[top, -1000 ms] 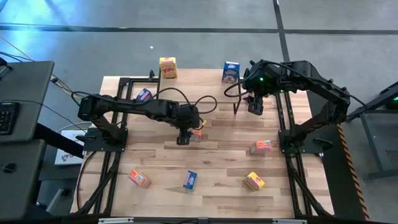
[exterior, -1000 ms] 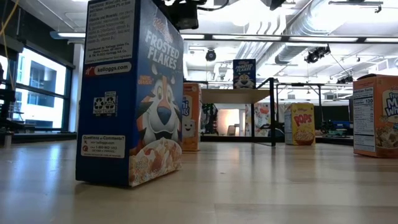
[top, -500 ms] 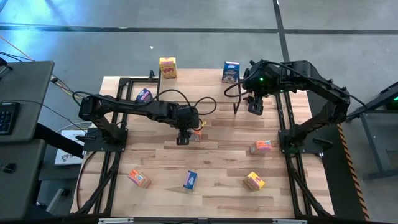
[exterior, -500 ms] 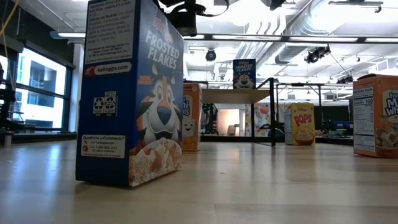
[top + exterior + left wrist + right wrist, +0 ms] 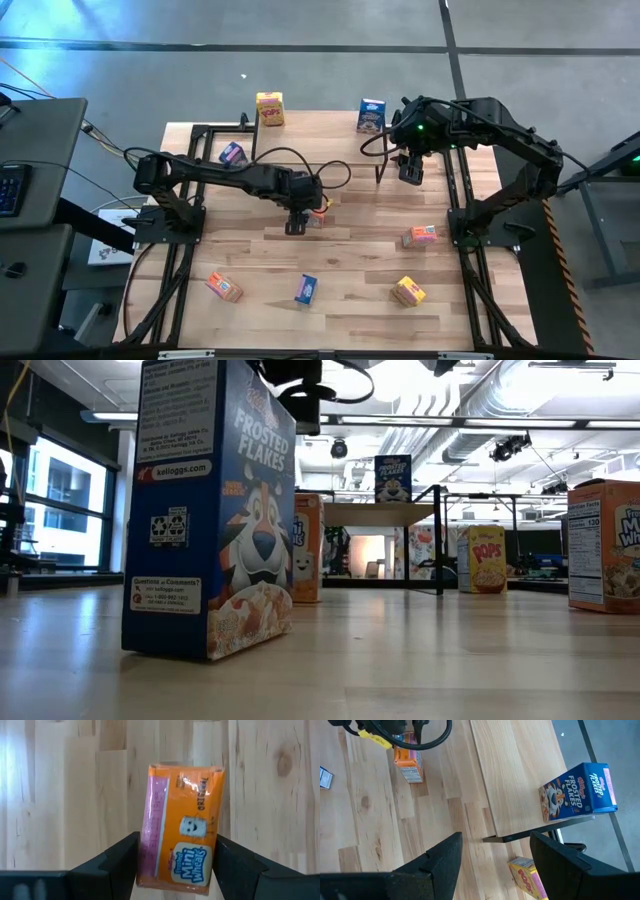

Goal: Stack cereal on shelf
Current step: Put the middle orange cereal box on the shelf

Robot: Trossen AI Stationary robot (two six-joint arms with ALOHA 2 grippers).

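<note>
Orange boxes number three in the high view, blue ones three, yellow ones two: eight cereal boxes are visible. One blue box (image 5: 577, 790) stands on the shelf (image 5: 515, 775) at the upper right of the high view. A yellow box also stands on the shelf; the other boxes stand or lie scattered on the pale plank counter (image 5: 350, 260). At the middle of the frame the left pincer (image 5: 175, 840) is part open above an orange Mini Wheats box (image 5: 182, 845). The right pincer (image 5: 495, 840) hangs open and empty beside the shelf. Grey floor (image 5: 400, 25) surrounds the counter, and ceiling ducts show behind in the low view.
</note>
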